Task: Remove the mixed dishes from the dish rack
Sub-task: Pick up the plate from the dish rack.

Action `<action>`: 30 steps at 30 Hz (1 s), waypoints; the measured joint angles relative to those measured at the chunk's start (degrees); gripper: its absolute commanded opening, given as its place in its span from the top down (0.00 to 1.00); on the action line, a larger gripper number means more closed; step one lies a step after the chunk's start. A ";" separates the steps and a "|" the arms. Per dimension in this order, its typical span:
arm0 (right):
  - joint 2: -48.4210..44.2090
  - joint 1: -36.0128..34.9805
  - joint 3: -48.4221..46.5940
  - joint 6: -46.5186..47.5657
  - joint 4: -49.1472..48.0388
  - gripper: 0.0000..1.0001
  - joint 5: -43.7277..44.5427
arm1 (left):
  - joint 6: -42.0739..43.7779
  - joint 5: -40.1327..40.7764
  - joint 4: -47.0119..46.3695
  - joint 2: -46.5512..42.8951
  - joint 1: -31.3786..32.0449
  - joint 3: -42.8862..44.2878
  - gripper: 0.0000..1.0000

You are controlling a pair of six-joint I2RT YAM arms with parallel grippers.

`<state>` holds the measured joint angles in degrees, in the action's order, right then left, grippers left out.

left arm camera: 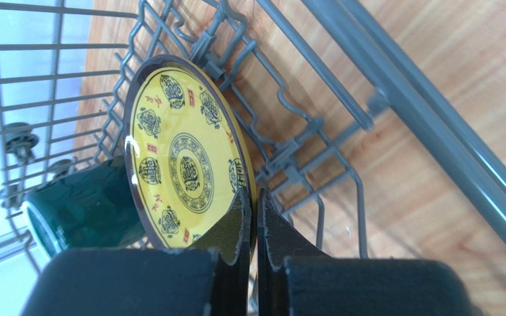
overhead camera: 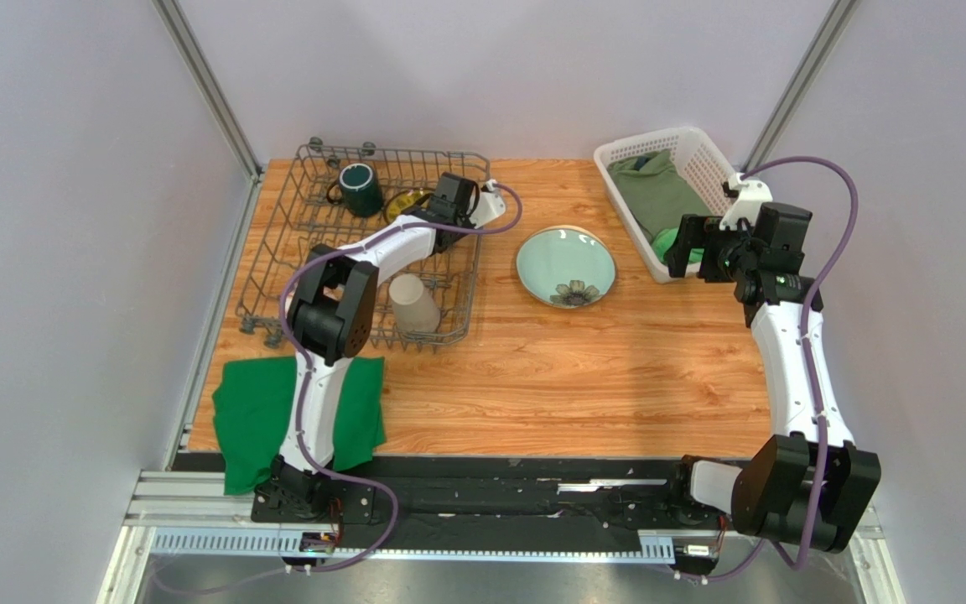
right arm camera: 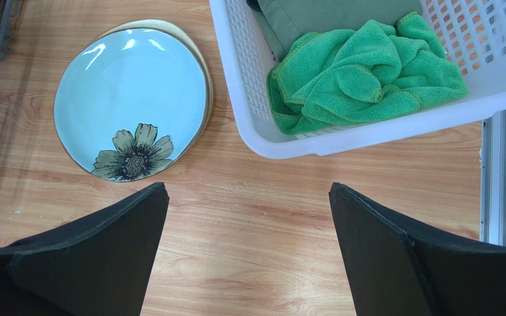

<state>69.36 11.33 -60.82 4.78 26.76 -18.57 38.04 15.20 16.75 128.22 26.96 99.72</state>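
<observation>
The dark grey wire dish rack (overhead camera: 271, 239) stands at the back left. In it are a dark green mug (overhead camera: 360, 189), a yellow patterned plate (overhead camera: 408, 201) and a beige cup (overhead camera: 414, 305). My left gripper (overhead camera: 440, 201) reaches into the rack. In the left wrist view it (left arm camera: 252, 192) is shut on the rim of the upright yellow plate (left arm camera: 183, 158), with the mug (left arm camera: 84, 210) just behind and rack wires (left arm camera: 341, 99) around. The pale teal plate (overhead camera: 565, 266) lies on the table on a cream rim (right arm camera: 201, 62). My right gripper (right arm camera: 249, 191) is open and empty above bare wood, right of the teal plate (right arm camera: 130, 99).
A white lattice basket (overhead camera: 702, 157) with green cloths (right arm camera: 361, 72) stands at the back right, close to my right gripper (overhead camera: 690, 246). A green cloth (overhead camera: 287, 415) lies at the front left, under the left arm. Grey walls enclose the table.
</observation>
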 measured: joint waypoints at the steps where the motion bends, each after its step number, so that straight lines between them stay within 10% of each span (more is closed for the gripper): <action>1: 0.00 0.00 0.00 0.00 0.09 0.01 0.00 | 0.17 0.31 -0.04 -0.68 0.22 -0.61 1.00; 16: 0.00 0.00 0.00 0.00 0.42 0.01 -0.04 | 4.61 4.61 -2.32 -16.31 3.61 -7.89 1.00; 30: -0.13 0.00 0.00 -0.04 0.44 0.01 0.33 | 6.45 7.85 -2.01 -27.87 20.83 -13.88 1.00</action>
<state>69.23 11.33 -60.82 4.73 27.20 -18.24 44.49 23.05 14.74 100.36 47.79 85.84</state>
